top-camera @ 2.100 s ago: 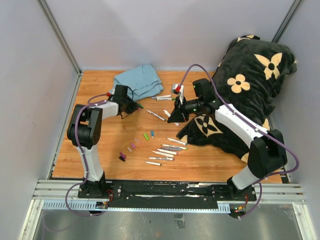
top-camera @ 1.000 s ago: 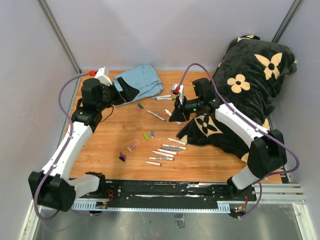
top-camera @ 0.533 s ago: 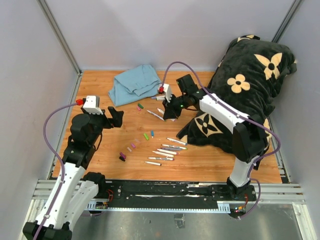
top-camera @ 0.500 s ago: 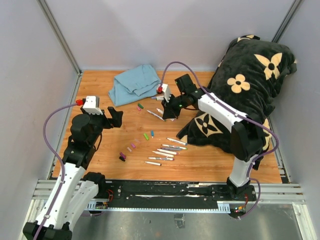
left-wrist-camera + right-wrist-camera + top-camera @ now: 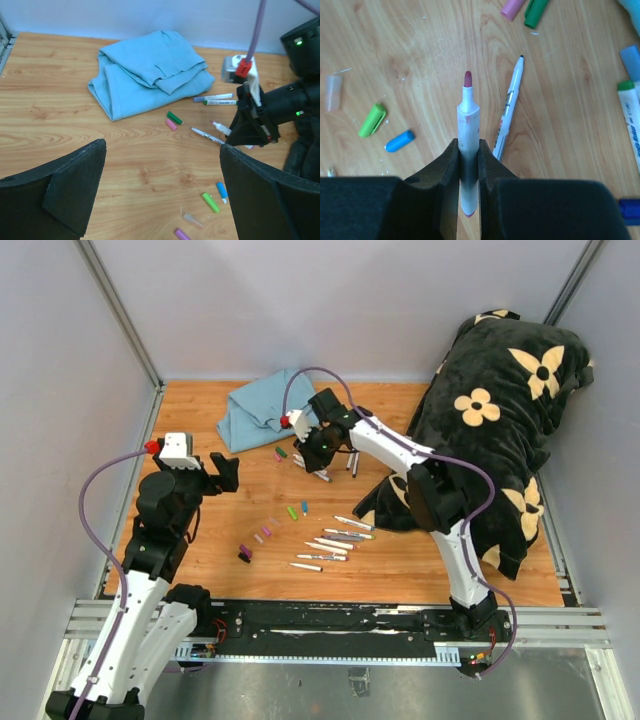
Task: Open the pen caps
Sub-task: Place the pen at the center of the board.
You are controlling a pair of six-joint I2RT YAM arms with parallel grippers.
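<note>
My right gripper [image 5: 468,161] is shut on a white uncapped marker [image 5: 468,120] with a dark red tip, held low over the wood. In the top view this right gripper [image 5: 314,453] is at the back centre. Loose pen caps lie around it: a pink one [image 5: 512,7] and a dark green one [image 5: 536,11] ahead, a lime one [image 5: 372,120], a blue one [image 5: 399,141] and a clear one [image 5: 333,92] to its left. My left gripper [image 5: 162,162] hangs open and empty well to the left of the lime cap [image 5: 210,202] and blue cap [image 5: 222,192]; from above this left gripper [image 5: 228,472] sits at the left.
A folded blue cloth [image 5: 264,408] lies at the back. A black flowered pillow [image 5: 500,410] fills the right side. Several uncapped markers [image 5: 330,540] lie in a row near the front centre, and a thin pen [image 5: 509,115] rests beside the held marker. Two capped markers [image 5: 216,100] lie by the cloth.
The left arm swung back from beside the cloth to the left side, its jaws wide. The right arm carried the marker leftwards towards the green and pink caps.
</note>
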